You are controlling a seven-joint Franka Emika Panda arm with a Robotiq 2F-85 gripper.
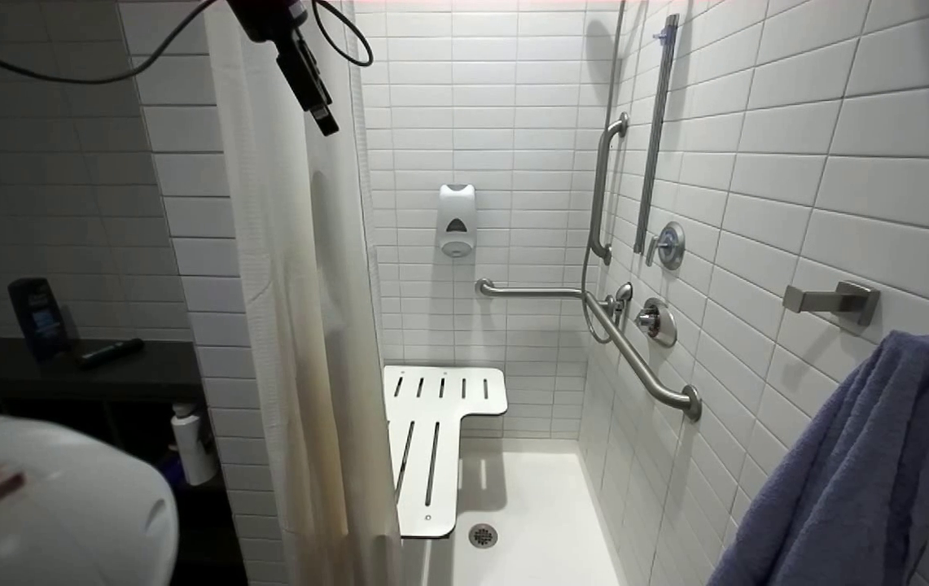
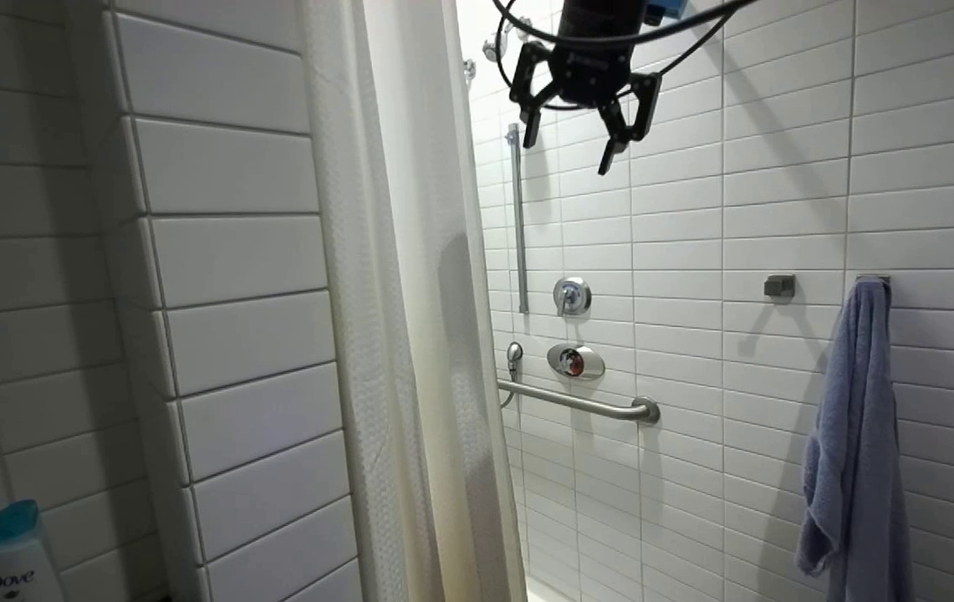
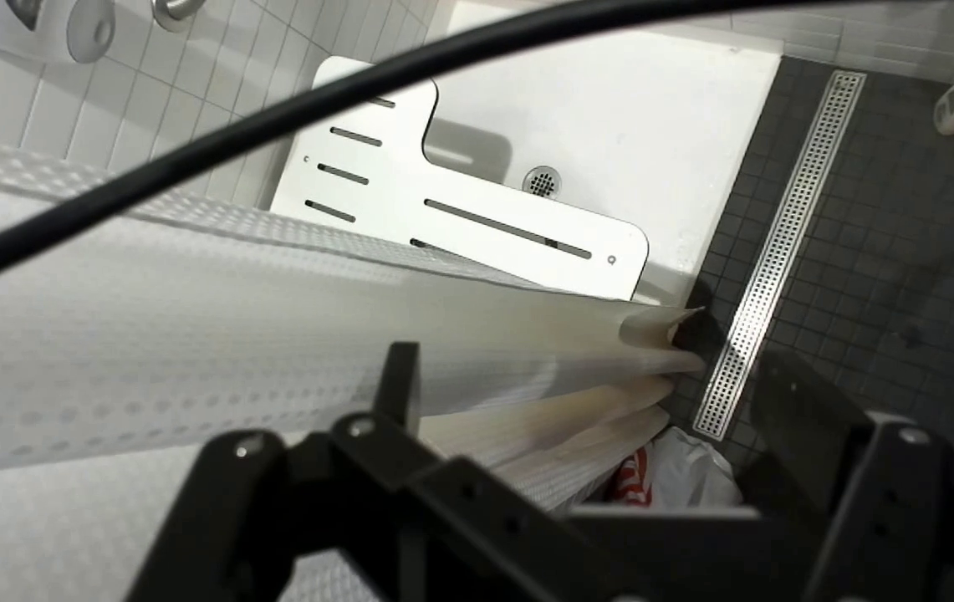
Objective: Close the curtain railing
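The white shower curtain hangs in tall vertical pleats, bunched at the left of the shower opening in both exterior views (image 1: 293, 342) (image 2: 401, 318). In the wrist view the curtain (image 3: 276, 326) runs from the left edge toward the floor. My gripper is high up, pointing down, with its fingers spread and nothing between them in an exterior view (image 2: 567, 152). In an exterior view the gripper (image 1: 324, 120) overlaps the curtain's upper part. In the wrist view the gripper (image 3: 598, 389) has one finger over the curtain and one over the dark floor. I cannot tell whether it touches the fabric.
A white slotted bench (image 1: 431, 399) stands behind the curtain. Grab bars (image 1: 635, 350) line the tiled walls. A blue-grey towel (image 2: 853, 435) hangs at the right. A black cable (image 3: 318, 109) crosses the wrist view. A white bag (image 3: 686, 472) lies near the curtain's foot.
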